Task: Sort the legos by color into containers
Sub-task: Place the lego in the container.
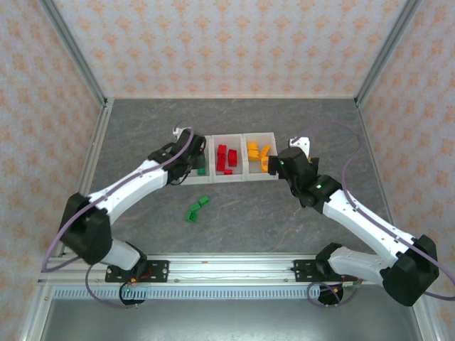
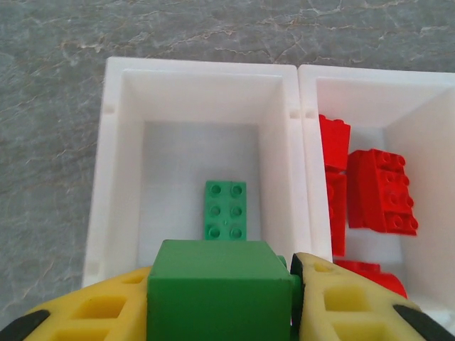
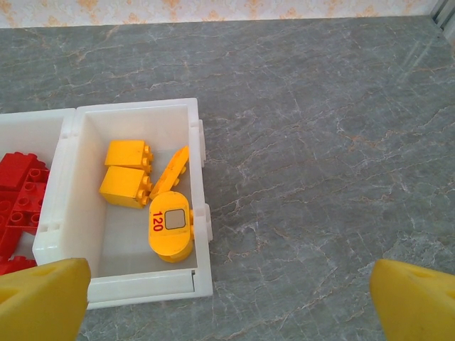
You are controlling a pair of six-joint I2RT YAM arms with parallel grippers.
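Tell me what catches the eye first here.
The left fingers clamp a green block over the left bin, where a green plate lies. Red legos sit in the middle bin, yellow legos in the right bin, and loose green legos lie on the table in front.

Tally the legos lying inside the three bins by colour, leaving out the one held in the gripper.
Green legos: 1
Red legos: 4 showing, some overlapping
Yellow legos: 4
Total: 9 showing
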